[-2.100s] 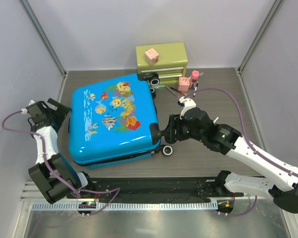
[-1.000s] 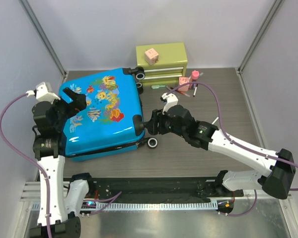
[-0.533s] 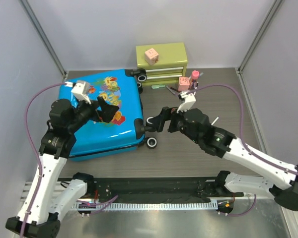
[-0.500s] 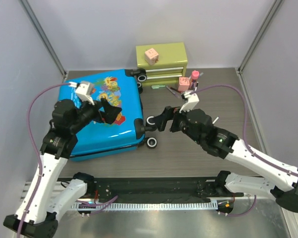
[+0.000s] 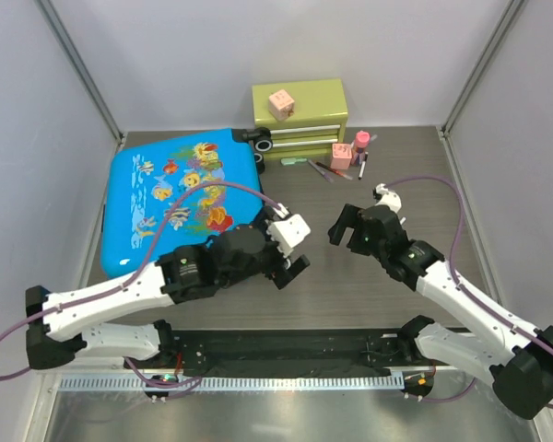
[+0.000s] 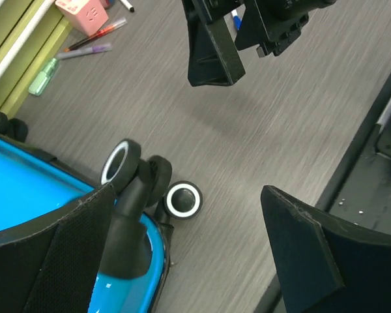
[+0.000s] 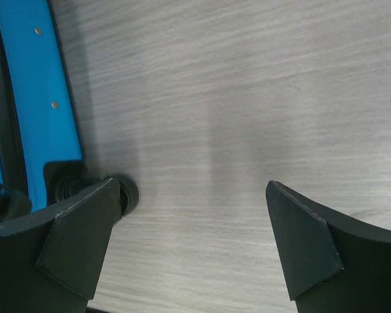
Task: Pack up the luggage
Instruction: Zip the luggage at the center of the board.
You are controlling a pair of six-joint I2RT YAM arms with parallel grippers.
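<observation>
The luggage (image 5: pixel 170 198), a bright blue hard-shell case with a fish print, lies shut and flat on the left of the table. My left gripper (image 5: pixel 292 270) hovers open just off its near right corner. In the left wrist view the left gripper (image 6: pixel 189 254) has bare table between its fingers, with the luggage's black wheels (image 6: pixel 182 199) and blue shell (image 6: pixel 26 195) at the left. My right gripper (image 5: pixel 341 232) stands open to the right, apart from the case. From the right wrist, the right gripper (image 7: pixel 192 241) holds nothing; the luggage's edge (image 7: pixel 45 85) is at the left.
A green drawer chest (image 5: pixel 300 118) stands at the back with a pink cube (image 5: pixel 280 103) on top. Pens and small pink items (image 5: pixel 341 161) lie in front of it, right of the luggage. Grey walls close in both sides.
The left arm swung from above the luggage to its near right corner. The right gripper opened wide and drew back to the right from the wheels. The luggage shifted left earlier.
</observation>
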